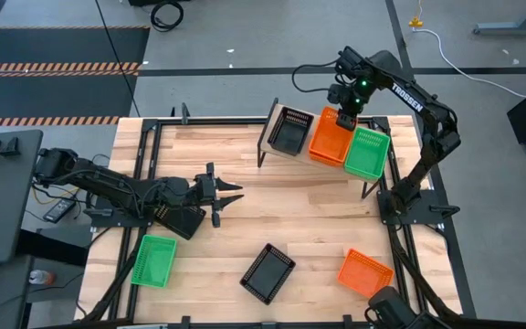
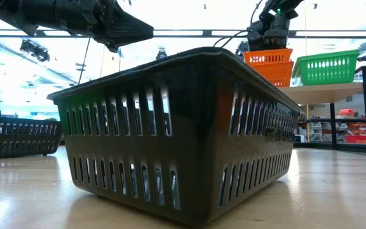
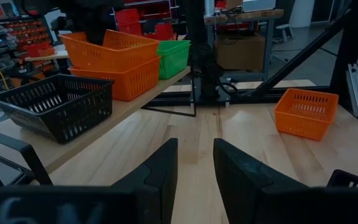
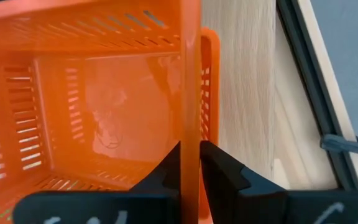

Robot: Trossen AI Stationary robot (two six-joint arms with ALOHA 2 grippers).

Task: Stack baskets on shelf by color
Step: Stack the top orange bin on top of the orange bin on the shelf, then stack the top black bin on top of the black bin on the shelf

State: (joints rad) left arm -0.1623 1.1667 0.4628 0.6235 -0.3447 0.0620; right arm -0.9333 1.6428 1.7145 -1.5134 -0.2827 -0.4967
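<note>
The shelf stands along the table's far edge. It carries a black basket, two orange baskets, one set in the other, and a green basket. My right gripper is above the far end of the orange pair, shut on the upper one. My left gripper hovers open over the middle of the table and touches nothing. On the tabletop rest a green basket, a black basket and an orange basket. My right gripper pinches the upper orange basket's wall at its far end, one finger inside the basket and one outside. The fingers come from above, pointing down. The basket sits slightly tilted in the lower orange basket on the shelf.
The shelf's thin black legs stand on the slatted table. Black frame rails run along the table's left and right edges. Bare wood lies between the shelf and the three baskets at the near side.
</note>
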